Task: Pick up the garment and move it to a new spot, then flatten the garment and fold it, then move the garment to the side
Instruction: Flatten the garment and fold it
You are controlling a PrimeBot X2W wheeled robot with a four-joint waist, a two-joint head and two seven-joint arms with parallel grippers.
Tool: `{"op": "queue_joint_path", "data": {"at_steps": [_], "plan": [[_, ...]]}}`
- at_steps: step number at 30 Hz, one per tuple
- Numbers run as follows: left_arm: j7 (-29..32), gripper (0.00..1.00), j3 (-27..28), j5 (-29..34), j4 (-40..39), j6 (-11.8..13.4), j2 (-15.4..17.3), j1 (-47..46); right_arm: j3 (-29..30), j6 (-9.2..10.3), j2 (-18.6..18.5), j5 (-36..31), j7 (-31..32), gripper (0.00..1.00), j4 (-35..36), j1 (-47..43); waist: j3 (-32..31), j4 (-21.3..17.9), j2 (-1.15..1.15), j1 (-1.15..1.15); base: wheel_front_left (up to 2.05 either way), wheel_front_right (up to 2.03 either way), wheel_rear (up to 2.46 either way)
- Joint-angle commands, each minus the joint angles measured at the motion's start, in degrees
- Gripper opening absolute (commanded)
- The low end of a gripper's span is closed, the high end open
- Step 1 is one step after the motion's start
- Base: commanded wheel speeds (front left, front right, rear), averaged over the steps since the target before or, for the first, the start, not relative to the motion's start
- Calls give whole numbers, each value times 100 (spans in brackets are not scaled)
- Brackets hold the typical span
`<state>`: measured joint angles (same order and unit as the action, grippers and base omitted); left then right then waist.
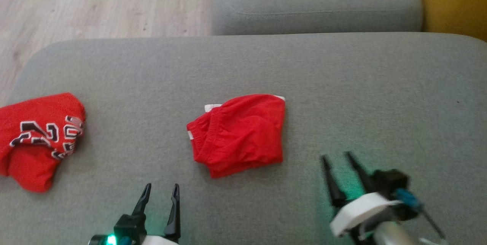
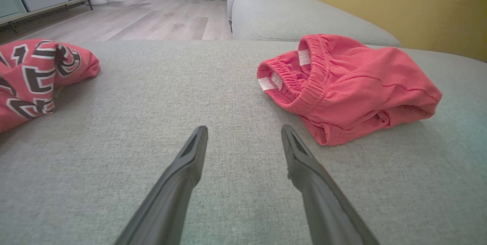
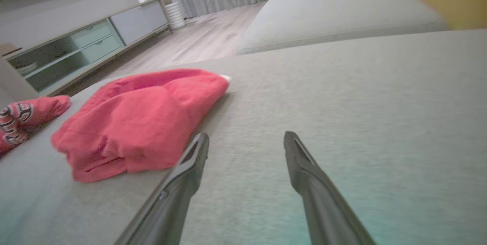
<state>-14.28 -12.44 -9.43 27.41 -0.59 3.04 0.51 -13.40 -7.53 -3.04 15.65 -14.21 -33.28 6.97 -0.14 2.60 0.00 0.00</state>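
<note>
The shorts (image 1: 239, 132) lie in a compact, roughly folded bundle in the middle of the cushion (image 1: 342, 77), waistband toward my left. Both grippers hover empty over the cushion. The left gripper (image 1: 161, 186) sits near the shorts' lower-left corner and the right gripper (image 1: 335, 156) is off their lower-right corner. Each has its fingers spread wide and touches nothing.

I judge the step in hand to be taking hold of the shorts to shift them. To do it well, I want to come in low from both sides and slide one finger of each gripper under the bundle's edge. Then I pinch through all the layers so the fold doesn't fall open on the lift. I should raise both sides together and keep clear of the jersey (image 1: 38, 138) at the far left.

Count: two red garments, one plain and one lettered; two grippers with two fingers each; two grey cushions, this one and the back cushion (image 1: 315, 5).
</note>
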Motion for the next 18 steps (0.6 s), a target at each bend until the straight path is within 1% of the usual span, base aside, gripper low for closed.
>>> {"op": "queue_joint_path", "data": {"at_steps": [1, 4, 7, 12, 18], "plan": [[-72, 100, 180, 17, -119, -40, -7, -259, -425, 4, 16, 83, -78, 100, 69, 353, 55, 117, 0, 0, 0, 0, 0], [-72, 100, 77, -18, -73, -83, -12, -284, -869, 4, 16, 280, -74, 100, -101, 542, 182, 321, 0, 0, 0, 0, 0], [-72, 100, -66, -75, -44, -94, -14, -324, -1123, 4, 16, 686, -73, 100, -263, 721, 299, 533, 0, 0, 0, 0, 0], [-72, 100, -160, -105, -17, -65, -15, -404, -1372, 4, 16, 1502, -75, 100, -506, 964, 428, 796, 0, 0, 0, 0, 0], [-72, 100, -180, -157, -11, -49, -15, -444, -1497, 4, 16, 1839, -77, 100, -801, 1142, 510, 926, 0, 0, 0, 0, 0]]}}
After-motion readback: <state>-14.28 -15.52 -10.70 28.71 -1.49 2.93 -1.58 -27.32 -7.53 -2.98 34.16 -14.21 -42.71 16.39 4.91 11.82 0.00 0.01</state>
